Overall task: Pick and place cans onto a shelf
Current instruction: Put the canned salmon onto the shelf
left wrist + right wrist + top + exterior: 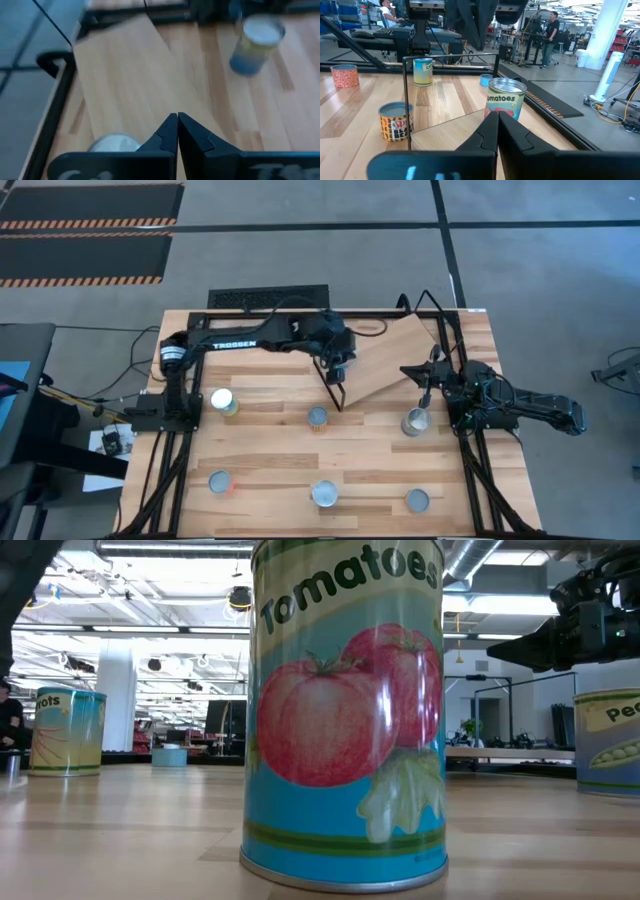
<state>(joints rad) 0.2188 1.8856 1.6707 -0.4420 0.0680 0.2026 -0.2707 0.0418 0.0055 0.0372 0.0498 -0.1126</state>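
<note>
While eight cans stand upright on the bench (260,455), the shelf (385,360) lies at upper centre of the high view. Left hand (340,402), fingers pressed together and empty, hangs at the shelf's lower-left edge; the nearest can (317,418) stands on the shelf, right beneath the hand, vertical axis. Right hand (422,392), fingers likewise together and holding nothing, sits at centre right, just above the pea can (416,421); the left arm is likelier nearer its pick.
</note>
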